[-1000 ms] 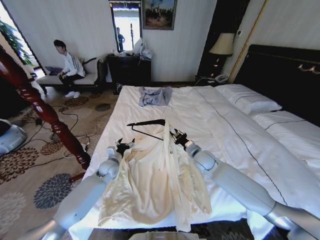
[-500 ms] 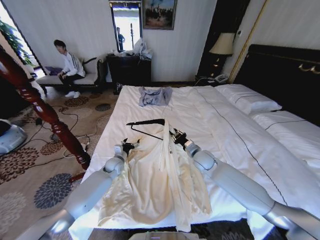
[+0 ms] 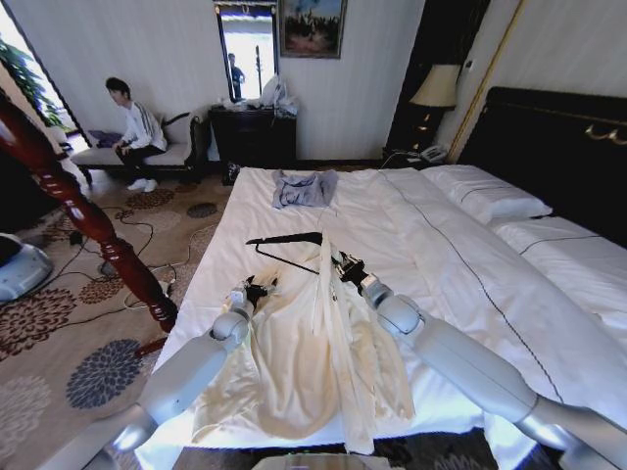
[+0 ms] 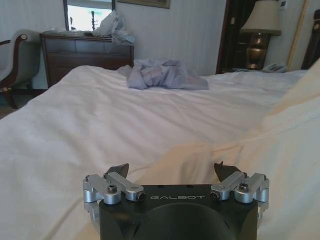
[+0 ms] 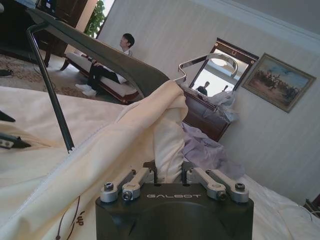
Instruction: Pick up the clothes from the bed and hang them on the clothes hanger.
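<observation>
Clothes (image 3: 304,362) lie spread on the near end of my bed (image 3: 460,264). My right gripper (image 5: 170,172) pinches a raised fold of them, beside the hanger (image 3: 284,240). My left gripper (image 4: 172,172) hovers spread wide over their left edge. Farther off lies a grey-blue garment (image 3: 304,188).

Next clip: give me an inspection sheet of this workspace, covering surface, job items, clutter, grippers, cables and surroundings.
Surface: bed, white sheets, pillows near the black headboard.
Job's things: cream clothes spread over the near edge; black clothes hanger lifted at the collar, one shoulder tucked into the fabric.
Clutter: small grey-blue garment at the far end.
Grippers: left gripper open, low over the clothes' left shoulder; right gripper shut on a collar fold.
Cables: loose on the carpet, left of the bed.
Surroundings: red wooden post, dresser, lamp.
</observation>
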